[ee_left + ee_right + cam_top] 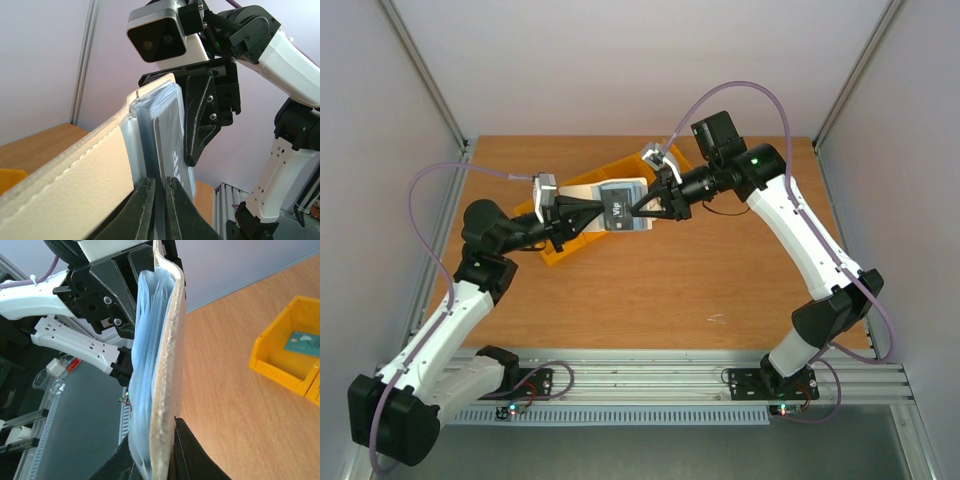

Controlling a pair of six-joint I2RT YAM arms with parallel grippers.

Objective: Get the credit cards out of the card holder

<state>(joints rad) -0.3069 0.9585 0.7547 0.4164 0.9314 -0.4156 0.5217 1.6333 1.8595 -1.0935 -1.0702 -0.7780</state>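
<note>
While it hangs lifted over two yellow bins [560,250], the one card holder [588,190] runs lengthwise between the arms, pocket face up. Fingers of the left gripper [160,189] pinch its pocket edge beside one dark grey card [617,208], and the right gripper [160,450] clamps the opposite edge. One teal card [302,342] lies in a bin. Bare table [720,290] spreads rightward.

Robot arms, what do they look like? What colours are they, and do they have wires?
The left arm and right arm have white shells and chunky black joints. The left gripper and right gripper are black, pointy triangles, each with a small grey camera box behind. A thin purple cable loops along each arm, and a green light glows on the right one.
</note>
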